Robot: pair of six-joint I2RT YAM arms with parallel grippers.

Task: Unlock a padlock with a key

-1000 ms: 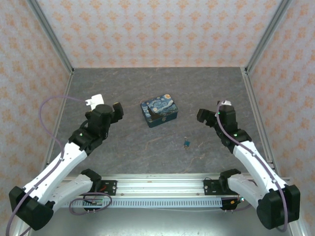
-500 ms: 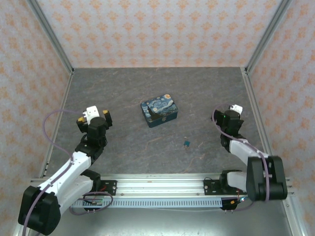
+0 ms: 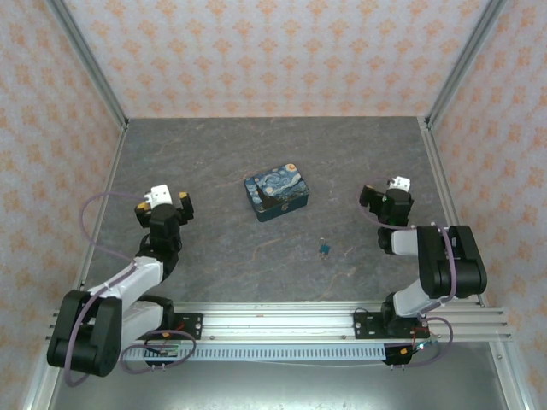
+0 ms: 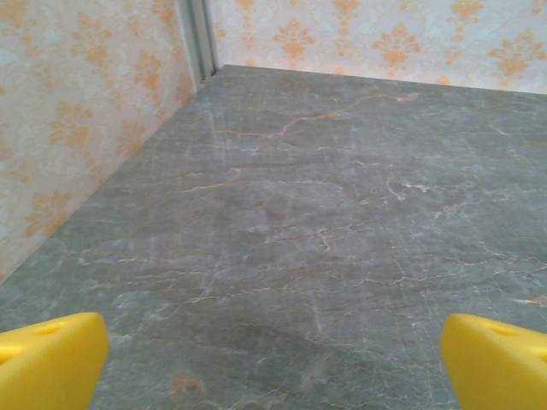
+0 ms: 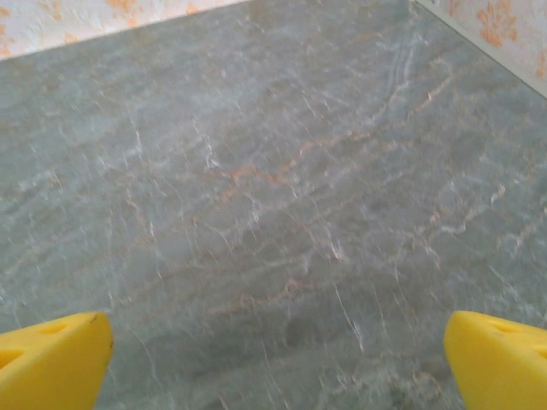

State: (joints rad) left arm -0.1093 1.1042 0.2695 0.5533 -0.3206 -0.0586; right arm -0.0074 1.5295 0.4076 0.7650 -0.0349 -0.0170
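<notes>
Both jaws stood released, empty, well apart from the tiny teal-bodied padlock [image 3: 324, 249] on grey marbled table [image 3: 214, 162]. Risk: a nudged lock could skid.

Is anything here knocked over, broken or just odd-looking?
Nothing stands out. The starry-night tin sits flat on the grey table, slightly turned to its edges; the tiny padlock lies apart, toward the near edge. Nothing looks spilled or damaged.

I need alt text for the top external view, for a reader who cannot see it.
A tiny teal padlock lies on the grey table near a blue tin, between the open left gripper and right gripper.
</notes>
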